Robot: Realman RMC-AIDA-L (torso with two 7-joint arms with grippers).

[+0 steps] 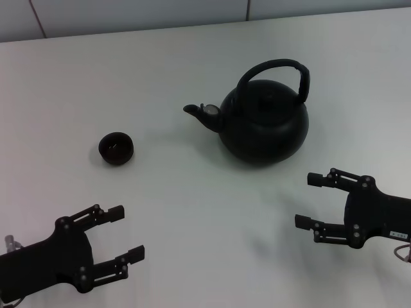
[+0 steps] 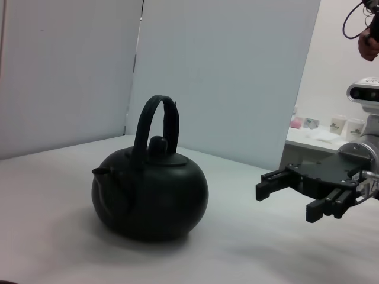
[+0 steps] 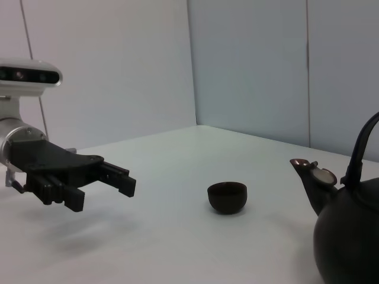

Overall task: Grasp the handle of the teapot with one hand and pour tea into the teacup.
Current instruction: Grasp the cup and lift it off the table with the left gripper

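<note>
Nothing is underway yet. The teapot (image 1: pixel 263 125) is sitting upright on the desk (image 1: pixel 192 212), right of centre toward the far side, spout facing left at the teacup (image 1: pixel 116 147), which is standing well apart from it. The handle (image 1: pixel 276 74) is standing up, ungrasped. The right gripper (image 1: pixel 311 200) is hovering near the pot's near-right side, fingers (image 1: pixel 321 180) spread and gripping nothing. The left gripper (image 1: pixel 125 232) is idling at the near left, fingers likewise spread and empty. By my read, the whole job is outstanding: reach, grasp, lift, tilt, pour.
</note>
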